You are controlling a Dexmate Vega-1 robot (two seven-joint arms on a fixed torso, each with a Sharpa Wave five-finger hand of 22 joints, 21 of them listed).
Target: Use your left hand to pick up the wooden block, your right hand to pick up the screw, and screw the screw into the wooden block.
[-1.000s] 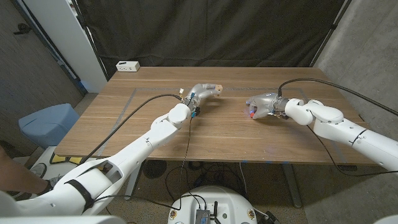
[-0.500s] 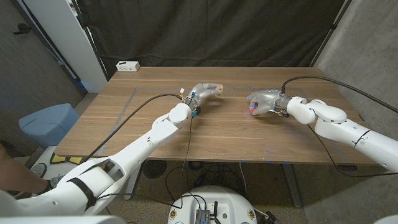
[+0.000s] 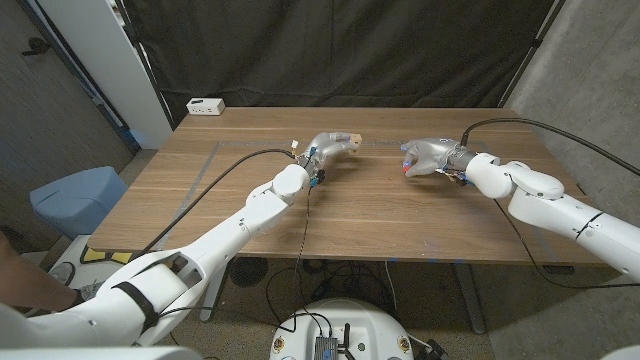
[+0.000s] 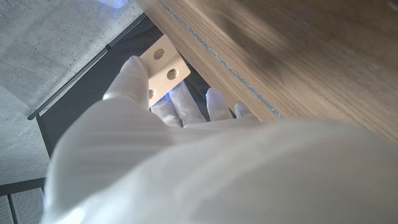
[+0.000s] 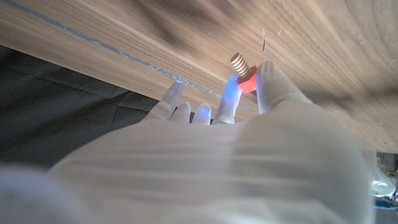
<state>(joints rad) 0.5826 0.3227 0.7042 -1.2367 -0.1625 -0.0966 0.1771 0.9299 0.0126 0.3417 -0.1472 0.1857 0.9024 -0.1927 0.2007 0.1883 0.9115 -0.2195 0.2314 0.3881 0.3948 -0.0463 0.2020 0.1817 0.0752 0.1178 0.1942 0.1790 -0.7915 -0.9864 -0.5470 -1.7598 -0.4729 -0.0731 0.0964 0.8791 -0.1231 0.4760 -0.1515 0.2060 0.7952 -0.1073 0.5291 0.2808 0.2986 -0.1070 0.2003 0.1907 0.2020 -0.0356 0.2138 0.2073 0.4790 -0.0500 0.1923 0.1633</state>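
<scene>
Wooden block, gripped in the left hand, and screw, pinched in the right hand well apart from the block, are held above the table; alignment with a hole is judged next.

One block at the frame's upper middle, one screw right of centre, two hands, one white box upper left, one table.

1. Your left hand holds the wooden block at its fingertips.
2. You see three round holes in the block's face.
3. The desk runs beside the block.
</scene>
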